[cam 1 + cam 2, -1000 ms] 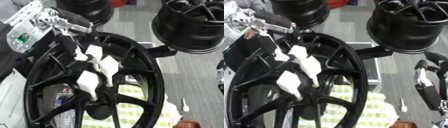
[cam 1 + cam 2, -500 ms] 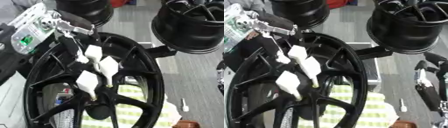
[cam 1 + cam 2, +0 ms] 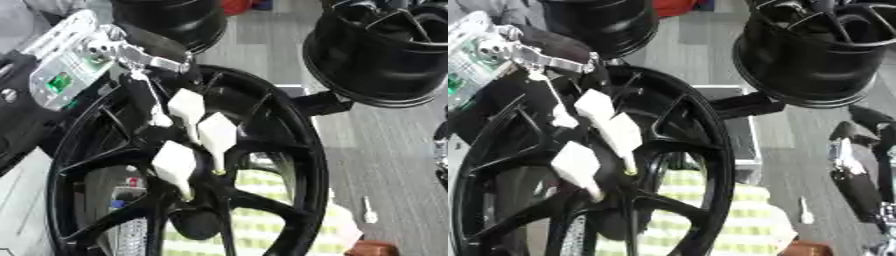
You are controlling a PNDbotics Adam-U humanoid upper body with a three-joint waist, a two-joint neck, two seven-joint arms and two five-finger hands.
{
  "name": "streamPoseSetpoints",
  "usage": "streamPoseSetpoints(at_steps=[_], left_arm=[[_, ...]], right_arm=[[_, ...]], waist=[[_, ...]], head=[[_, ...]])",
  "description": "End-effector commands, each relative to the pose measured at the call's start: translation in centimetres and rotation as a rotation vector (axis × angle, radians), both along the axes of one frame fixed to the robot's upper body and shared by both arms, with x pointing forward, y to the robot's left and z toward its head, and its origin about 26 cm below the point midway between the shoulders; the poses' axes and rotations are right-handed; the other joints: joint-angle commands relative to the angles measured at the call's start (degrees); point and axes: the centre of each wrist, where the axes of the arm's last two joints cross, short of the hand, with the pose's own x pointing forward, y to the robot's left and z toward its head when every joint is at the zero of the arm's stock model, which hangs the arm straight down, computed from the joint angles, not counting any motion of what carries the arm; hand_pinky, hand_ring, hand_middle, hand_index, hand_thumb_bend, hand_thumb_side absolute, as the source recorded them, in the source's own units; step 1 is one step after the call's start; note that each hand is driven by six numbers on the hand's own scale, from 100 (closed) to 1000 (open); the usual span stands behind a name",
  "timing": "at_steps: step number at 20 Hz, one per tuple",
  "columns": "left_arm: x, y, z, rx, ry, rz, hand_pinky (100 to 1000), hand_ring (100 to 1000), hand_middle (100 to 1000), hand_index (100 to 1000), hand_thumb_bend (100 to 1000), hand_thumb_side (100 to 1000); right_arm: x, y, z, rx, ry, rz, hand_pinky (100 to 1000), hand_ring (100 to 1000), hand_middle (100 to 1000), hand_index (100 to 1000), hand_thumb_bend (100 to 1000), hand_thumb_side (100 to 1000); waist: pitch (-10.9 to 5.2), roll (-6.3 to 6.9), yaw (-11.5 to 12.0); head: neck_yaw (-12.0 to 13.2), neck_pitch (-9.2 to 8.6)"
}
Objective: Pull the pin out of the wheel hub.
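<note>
My left hand reaches over the large black spoked alloy wheel standing in the near left of the scene. Its fingers are curled at the hub, beside a white block-headed pin. Against the previous second, fingers and hub keep nearly the same relation; the slight shift reads as hand motion. Judgement: pin not yet withdrawn. My right hand hangs idle at the right edge; I cannot tell its finger state.
</note>
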Motion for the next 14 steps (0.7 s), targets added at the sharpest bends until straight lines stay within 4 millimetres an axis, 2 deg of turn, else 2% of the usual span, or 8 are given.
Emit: streamPoseSetpoints(at_steps=[1,7,14], left_arm=[[-0.2,0.5,1.2,-0.071,-0.033,0.017,535,493,370,542,100,138],[-1.6,1.4,4.1,-0.192,-0.11,0.036,523,473,332,506,100,147],[-5.0,5.8,9.3,-0.392,-0.287,0.101,532,470,314,502,100,155]], right_arm=[[-0.1,-0.2,0.7,0.001,-0.023,-0.002,725,857,797,815,100,696],[-0.2,-0.2,0.5,0.004,-0.017,-0.011,725,856,797,814,100,697],[-0.3,-0.6,0.5,-0.006,-0.02,-0.031,725,856,796,814,100,695]], waist=[[-1.21,-0.11,0.02],[-1.33,-0.08,0.25],[-1.42,-0.01,1.12]], head=[[-0.12,-0.3],[-0.47,-0.05],[-1.61,0.15]])
